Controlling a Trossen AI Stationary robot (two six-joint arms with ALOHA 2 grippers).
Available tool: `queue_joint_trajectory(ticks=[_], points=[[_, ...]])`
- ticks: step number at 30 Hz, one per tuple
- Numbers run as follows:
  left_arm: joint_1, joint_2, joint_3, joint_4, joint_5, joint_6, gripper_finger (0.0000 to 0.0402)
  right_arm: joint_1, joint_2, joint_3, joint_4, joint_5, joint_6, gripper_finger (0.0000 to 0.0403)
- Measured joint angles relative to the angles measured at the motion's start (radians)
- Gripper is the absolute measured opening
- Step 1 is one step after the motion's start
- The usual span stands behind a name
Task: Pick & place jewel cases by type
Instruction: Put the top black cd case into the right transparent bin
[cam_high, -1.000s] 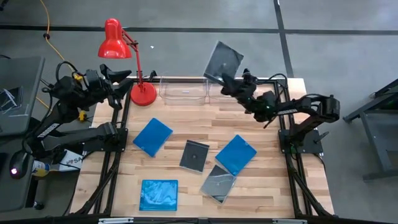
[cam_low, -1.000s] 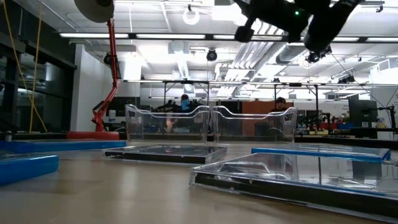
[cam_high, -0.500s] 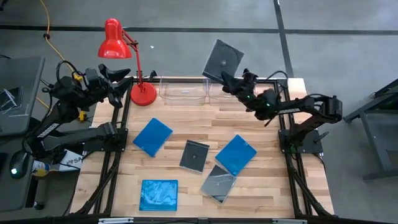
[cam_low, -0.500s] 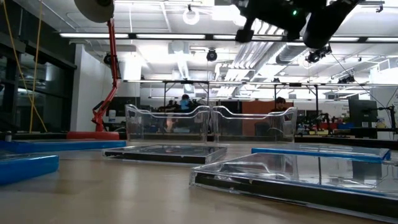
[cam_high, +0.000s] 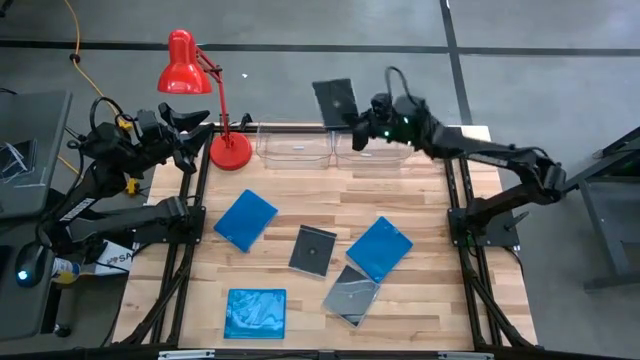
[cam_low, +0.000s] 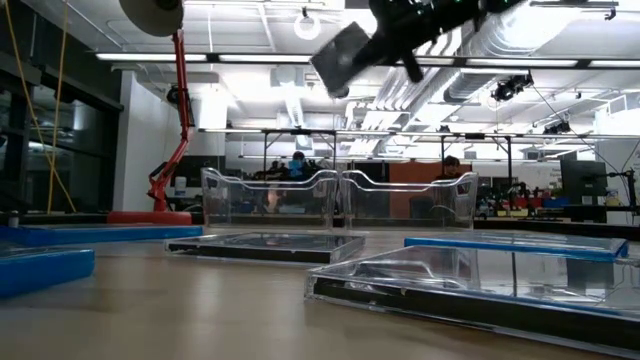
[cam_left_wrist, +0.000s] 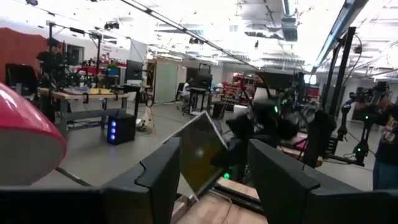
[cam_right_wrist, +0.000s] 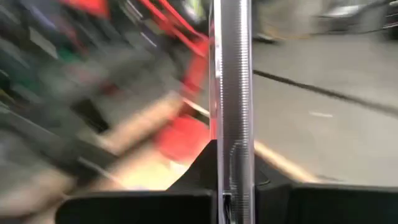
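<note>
- The right end effector (cam_high: 352, 122) is clamped on one edge of a dark grey smoky plastic jewel case (cam_high: 335, 101), carrying it tilted above the two clear rectangular plastic bins (cam_high: 296, 143), presumably for dropping in by type.
- The left end effector (cam_left_wrist: 211, 180) waits open and empty beside the red desk lamp (cam_high: 190, 66), off the bench (cam_high: 420, 200).

A red desk lamp (cam_high: 200, 90) stands on its round base at the far left corner of the wooden bench (cam_high: 300, 205). Just beside it, along the far edge, 2 clear plastic bins (cam_high: 296, 146) sit side by side. Grey floor (cam_high: 520, 90) surrounds the bench.
</note>
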Motion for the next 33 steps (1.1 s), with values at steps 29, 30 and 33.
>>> queue_joint_trajectory(ticks=[29, 30, 33], points=[[0.000, 0.000, 0.000, -0.018, 0.004, -0.010, 0.0182, -0.192, 0.104, 0.262, -0.970, -0.131, -0.685, 0.0000], [0.000, 0.000, 0.000, -0.018, 0.008, -0.011, 0.0182, -0.200, 0.115, 0.262, -0.971, -0.141, -0.694, 0.0000], [0.000, 0.000, 0.000, -0.017, 0.021, -0.012, 0.0182, -0.217, 0.147, 0.262, -0.978, -0.146, -0.725, 0.0000]])
